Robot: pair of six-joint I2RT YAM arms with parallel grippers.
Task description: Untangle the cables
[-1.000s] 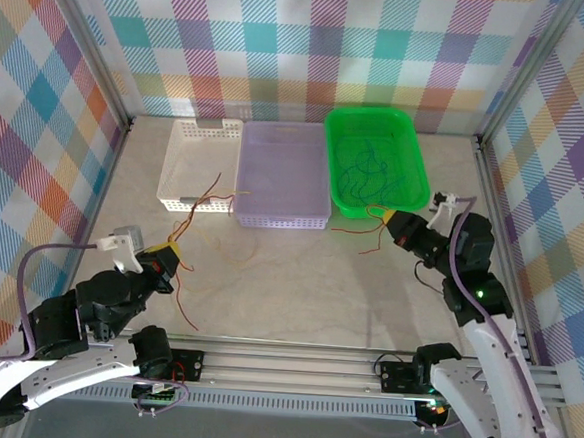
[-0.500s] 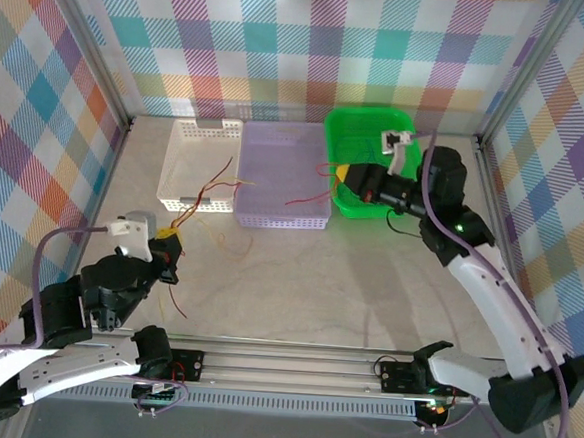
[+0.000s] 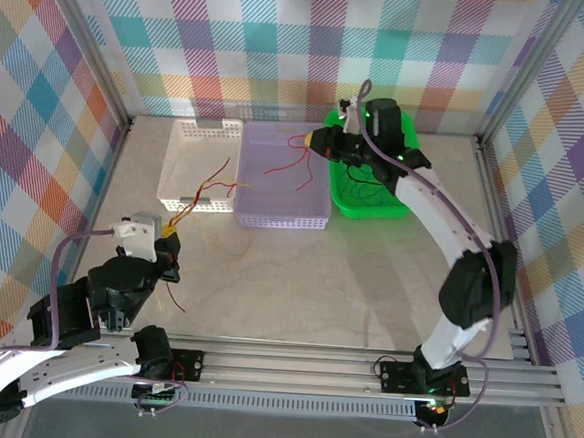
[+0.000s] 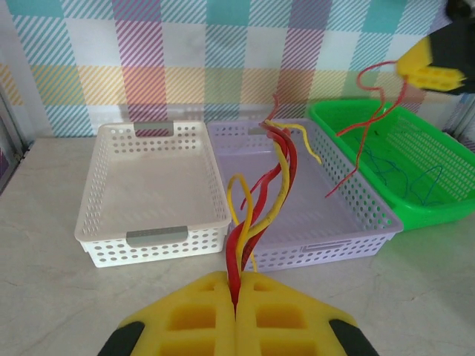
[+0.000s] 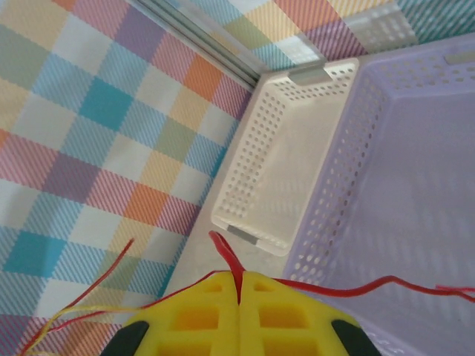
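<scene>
Robot lab test cell, def not a home. Alu frame posts (image 3: 95, 57) box in the table (image 3: 318, 281), w/ checked cloth walls (image 3: 284, 48) as backdrop on 3 sides. The left arm (image 3: 51, 373) & right arm (image 3: 438, 211) sit bolted to a slotted rail (image 3: 292, 361) at the near edge. At the back there's a white basket (image 3: 191, 162), lilac basket (image 3: 284, 193) and green basket (image 3: 373, 207) in a neat row, v. staged.

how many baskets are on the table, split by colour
white basket: 1
lilac basket: 1
green basket: 1
total: 3
</scene>
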